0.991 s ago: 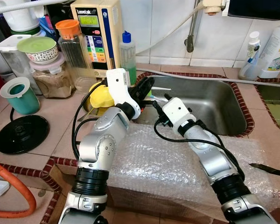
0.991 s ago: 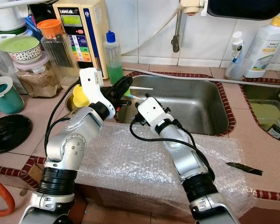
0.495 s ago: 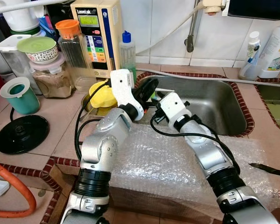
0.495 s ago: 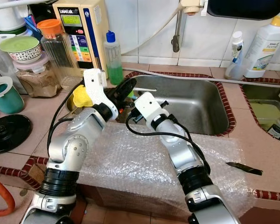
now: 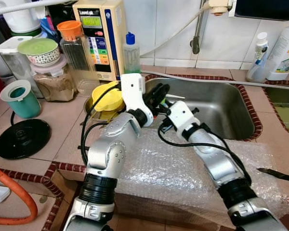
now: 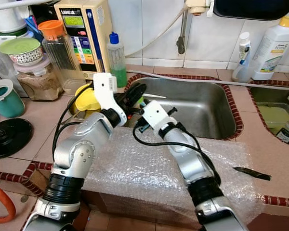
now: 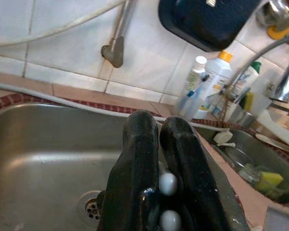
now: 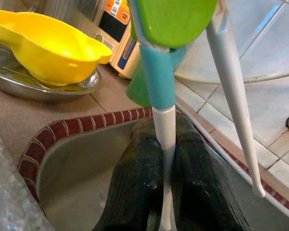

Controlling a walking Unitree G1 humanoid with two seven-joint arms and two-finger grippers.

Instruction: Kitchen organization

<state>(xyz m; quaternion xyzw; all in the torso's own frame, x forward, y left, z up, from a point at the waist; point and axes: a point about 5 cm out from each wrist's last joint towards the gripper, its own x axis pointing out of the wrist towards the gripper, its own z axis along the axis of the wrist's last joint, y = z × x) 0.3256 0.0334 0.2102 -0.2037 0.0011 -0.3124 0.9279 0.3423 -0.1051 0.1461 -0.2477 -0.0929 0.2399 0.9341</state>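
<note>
A utensil (image 8: 160, 77) with a green head, teal neck and white handle stands upright at the sink's near left corner. My right gripper (image 8: 166, 159) is shut on its white handle. A thin white stick (image 8: 231, 96) runs beside it, clear of the fingers; the same stick (image 5: 176, 96) juts over the basin. My left gripper (image 5: 159, 93) hovers just above and left of the right one, over the steel sink (image 5: 216, 103). Its fingers (image 7: 142, 159) are pressed together with two white utensil ends between them.
Bubble wrap (image 5: 173, 168) covers the counter in front of the sink. A yellow juicer (image 5: 106, 98) sits in a steel dish to the left. Behind stand a green soap bottle (image 5: 131, 53), a water machine (image 5: 98, 33) and jars. A black blade (image 5: 274, 173) lies far right.
My left arm has shifted slightly right, keeping its gripper over the sink's left edge. The right gripper has stayed near the sink corner, shifting only slightly while holding the utensil.
</note>
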